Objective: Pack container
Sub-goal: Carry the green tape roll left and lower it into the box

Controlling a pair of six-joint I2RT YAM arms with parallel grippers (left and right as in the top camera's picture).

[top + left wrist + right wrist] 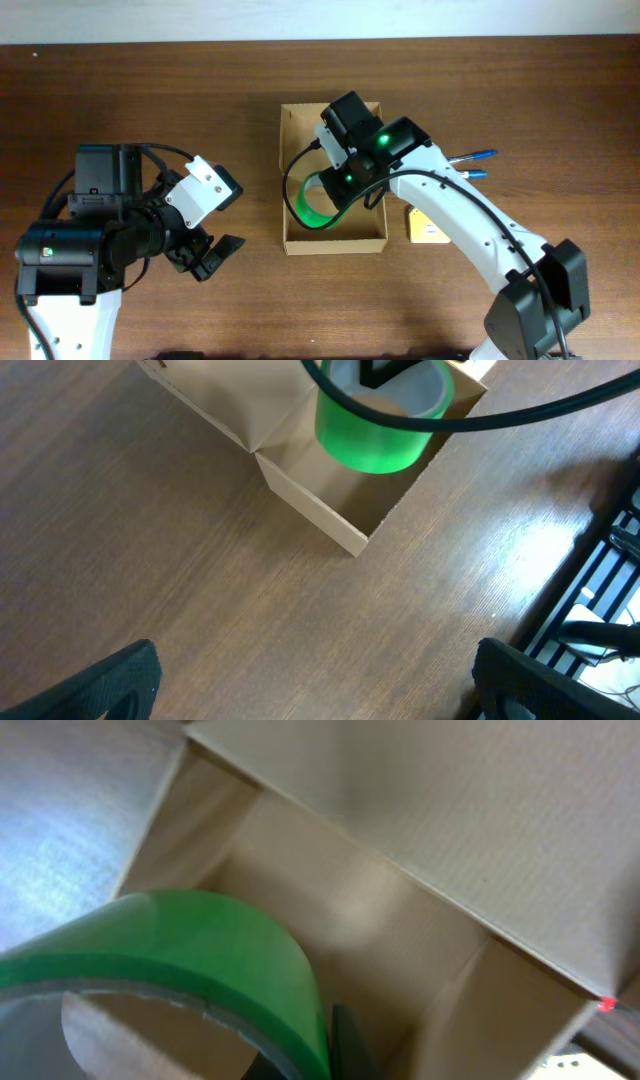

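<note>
Right gripper (pixel 338 192) clamped the green tape roll (pixel 312 210) over the centre cardboard box (pixel 334 244) for packing; left gripper (pixel 208 256) gaped wide, idle.

matt cardboard container (pixel 300 125), smooth tape (pixel 309 212), wooden table (pixel 150 90)

Left arm folded back, left tool (pixel 207 256) spread wide, right arm stretched forward, right tool (pixel 338 190) pinched shut.
</note>
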